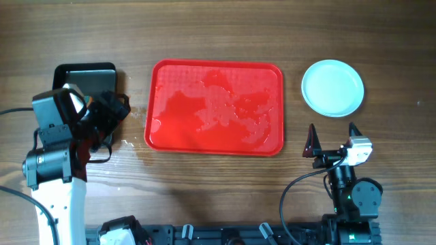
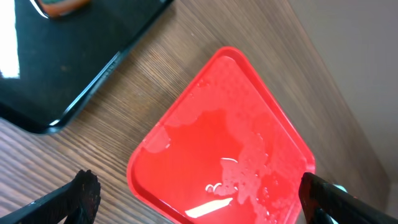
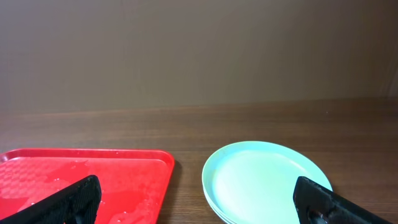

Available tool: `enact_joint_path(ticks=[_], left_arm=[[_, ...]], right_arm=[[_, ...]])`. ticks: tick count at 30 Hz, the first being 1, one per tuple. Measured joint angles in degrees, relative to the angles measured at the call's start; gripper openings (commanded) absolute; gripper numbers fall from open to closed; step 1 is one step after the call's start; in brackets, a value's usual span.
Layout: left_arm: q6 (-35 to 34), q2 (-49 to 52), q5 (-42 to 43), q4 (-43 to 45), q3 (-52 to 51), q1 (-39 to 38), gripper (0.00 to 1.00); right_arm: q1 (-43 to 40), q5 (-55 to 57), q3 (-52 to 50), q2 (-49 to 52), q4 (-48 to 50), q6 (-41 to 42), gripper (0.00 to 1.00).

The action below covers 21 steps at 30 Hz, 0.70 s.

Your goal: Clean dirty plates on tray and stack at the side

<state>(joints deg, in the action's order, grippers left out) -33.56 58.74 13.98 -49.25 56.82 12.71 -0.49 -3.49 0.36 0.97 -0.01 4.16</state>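
Observation:
The red tray (image 1: 216, 107) lies in the middle of the table with no plates on it, its surface wet and streaked; it also shows in the left wrist view (image 2: 217, 149) and the right wrist view (image 3: 81, 180). The pale mint plates (image 1: 332, 88) sit stacked to the right of the tray, and the stack shows in the right wrist view (image 3: 264, 180). My left gripper (image 1: 112, 112) is open and empty at the tray's left side (image 2: 199, 199). My right gripper (image 1: 332, 139) is open and empty, in front of the plates (image 3: 199, 202).
A glossy black tray (image 1: 85, 78) lies at the far left under my left arm, and in the left wrist view (image 2: 56, 56) an orange object (image 2: 59, 6) rests on it. Small water drops (image 1: 129, 143) lie on the wood left of the red tray.

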Motion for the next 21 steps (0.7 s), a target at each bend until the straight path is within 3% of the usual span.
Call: enact_joint_path(ticks=[5, 11, 16, 21], left_arm=[[0.44, -5.11, -1.53, 0.02, -1.64, -1.66, 1.0], [7.04, -15.69, -2.12, 18.95, -15.43, -9.77, 1.0], [10.21, -22.97, -2.14, 37.29, -31.04, -12.04, 1.0], [10.99, -29.38, -2.19, 44.68, -40.89, -12.24, 1.0]], right_arm=[[0.0, 0.13, 0.0, 0.0, 0.0, 0.0, 1.0], [0.0, 0.13, 0.0, -0.02, -0.02, 0.0, 1.0], [0.0, 0.15, 0.0, -0.02, 0.0, 0.0, 1.0], [0.0, 0.15, 0.0, -0.04, 0.0, 0.0, 1.0]])
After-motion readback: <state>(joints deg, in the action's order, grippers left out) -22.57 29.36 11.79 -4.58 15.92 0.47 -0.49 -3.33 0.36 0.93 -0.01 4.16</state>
